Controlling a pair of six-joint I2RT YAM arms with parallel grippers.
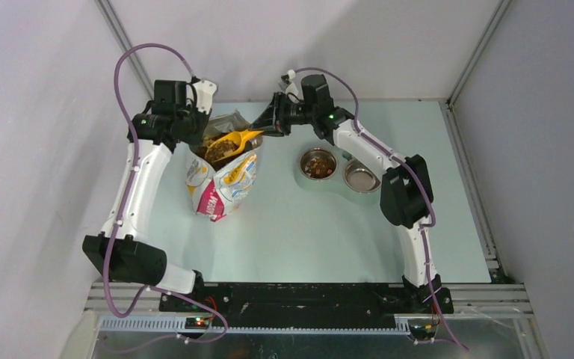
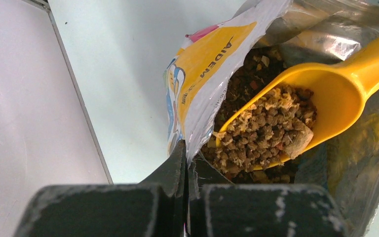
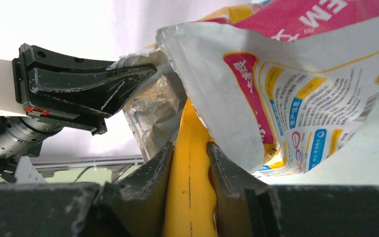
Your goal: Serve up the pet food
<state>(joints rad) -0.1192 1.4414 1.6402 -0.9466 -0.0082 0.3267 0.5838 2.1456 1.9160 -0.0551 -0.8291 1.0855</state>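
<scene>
left fingers [image 2: 182,158] pinched tight on bag [image 2: 207,64] rim. right fingers [image 3: 169,154] barely apart, clamped on scoop [image 2: 345,84] handle. kibble [image 2: 266,128] heaped in scoop at bag mouth, just past left fingers, more loose in bag. one bag, one scoop, two bowls on surface [image 1: 291,232]: near bowl [image 1: 318,163] next to bag has kibble, far bowl [image 1: 361,176] beside it.
</scene>
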